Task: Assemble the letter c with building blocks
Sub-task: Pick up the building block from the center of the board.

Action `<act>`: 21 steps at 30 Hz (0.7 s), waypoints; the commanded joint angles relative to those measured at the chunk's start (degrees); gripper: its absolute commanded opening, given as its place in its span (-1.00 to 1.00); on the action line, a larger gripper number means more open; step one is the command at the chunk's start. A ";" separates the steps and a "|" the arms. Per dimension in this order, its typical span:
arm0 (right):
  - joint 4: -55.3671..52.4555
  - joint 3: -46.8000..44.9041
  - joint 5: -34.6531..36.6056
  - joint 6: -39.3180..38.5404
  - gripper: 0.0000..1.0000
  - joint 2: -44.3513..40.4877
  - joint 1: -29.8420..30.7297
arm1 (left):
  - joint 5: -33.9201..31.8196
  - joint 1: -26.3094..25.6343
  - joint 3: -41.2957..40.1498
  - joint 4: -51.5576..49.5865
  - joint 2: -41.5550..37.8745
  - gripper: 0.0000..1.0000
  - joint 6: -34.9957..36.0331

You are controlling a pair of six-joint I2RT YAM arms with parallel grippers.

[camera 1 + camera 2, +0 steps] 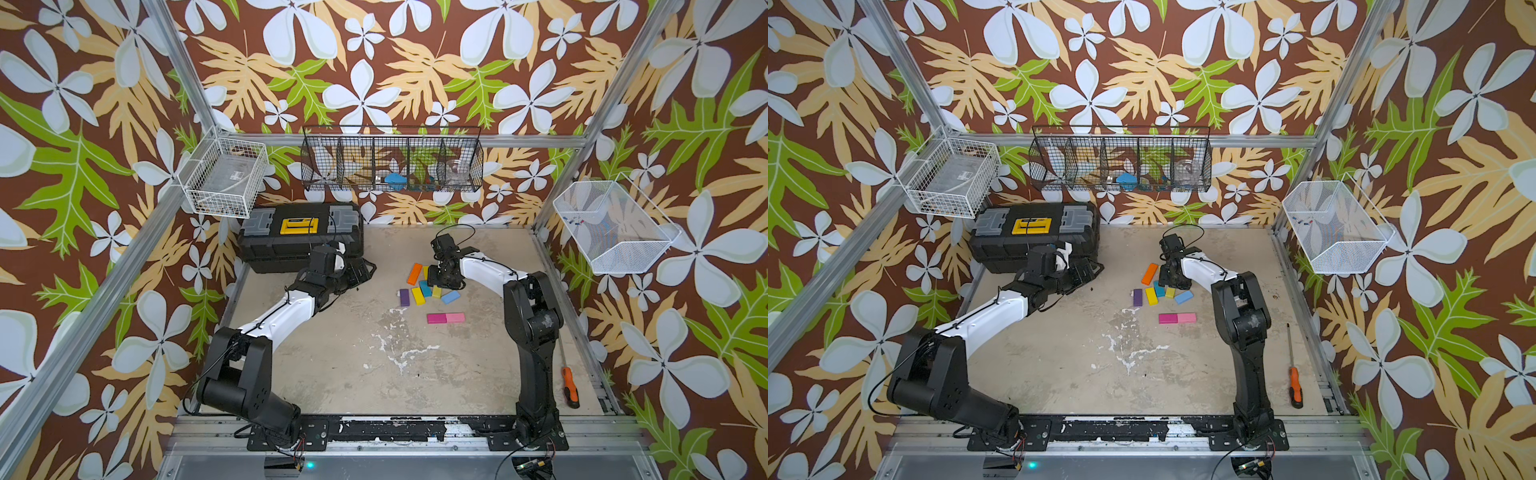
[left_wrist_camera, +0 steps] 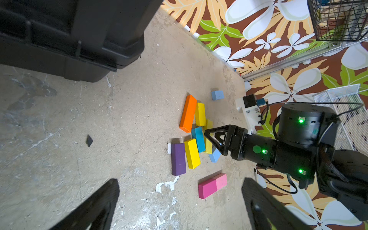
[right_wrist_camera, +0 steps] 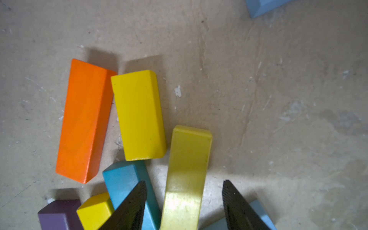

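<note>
Several building blocks lie in a loose cluster on the table: orange (image 1: 414, 273), teal (image 1: 425, 288), yellow (image 1: 417, 296), purple (image 1: 404, 297) and light blue (image 1: 451, 296). A magenta block (image 1: 436, 318) and a pink block (image 1: 455, 318) lie end to end nearer the front. My right gripper (image 3: 184, 182) is down over the cluster, open. Its fingers straddle an olive-yellow block (image 3: 189, 155) with a gap on each side. One finger overlaps the teal block (image 3: 123, 179). My left gripper (image 2: 181, 180) hovers open and empty near the toolbox, left of the cluster.
A black toolbox (image 1: 299, 237) stands at the back left. An orange-handled screwdriver (image 1: 570, 388) lies by the right edge. Wire baskets hang on the walls: white (image 1: 224, 178), black (image 1: 390, 160) and white mesh (image 1: 611, 228). A small light blue block (image 2: 217, 95) lies beyond the cluster.
</note>
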 commanded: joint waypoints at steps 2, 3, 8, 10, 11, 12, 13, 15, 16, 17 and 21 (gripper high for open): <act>-0.85 -0.13 1.78 -0.68 0.18 0.74 0.19 | 0.54 0.06 -0.29 1.21 -0.47 0.99 0.17; -0.85 -0.07 1.81 -0.67 0.15 1.00 0.15 | 0.54 0.07 -0.38 1.21 -0.47 0.99 0.00; -0.35 -0.26 1.45 -0.91 -0.13 0.97 0.20 | 0.66 0.10 -0.77 1.63 -0.73 0.99 -0.35; -0.19 -0.08 1.02 -1.13 -0.28 0.65 0.19 | 0.64 0.14 -0.94 1.73 -0.89 0.99 -0.53; -0.06 -0.03 0.70 -1.35 -0.41 0.48 0.23 | 0.61 0.09 -1.00 1.71 -0.91 0.99 -0.62; -0.14 0.16 0.56 -1.58 -0.52 0.22 0.22 | 0.62 0.12 -1.10 1.74 -1.00 0.99 -0.69; -0.10 0.39 0.40 -1.72 -0.68 -0.13 0.13 | 0.61 0.13 -1.20 1.74 -1.09 0.99 -0.71; -0.06 0.62 0.03 -2.22 -0.93 -1.02 0.15 | 0.63 0.12 -1.43 1.74 -1.33 1.00 -0.74; -0.21 0.90 -0.03 -2.30 -1.00 -1.72 0.20 | 0.61 0.11 -1.61 1.73 -1.50 0.99 -0.71; -0.23 0.98 -0.05 -2.42 -1.00 -2.35 0.17 | 0.52 0.11 -1.73 1.70 -1.61 0.99 -0.76; 0.03 0.76 -0.69 -2.43 -1.00 -6.00 0.16 | 0.53 0.11 -2.38 1.66 -2.22 1.00 -0.74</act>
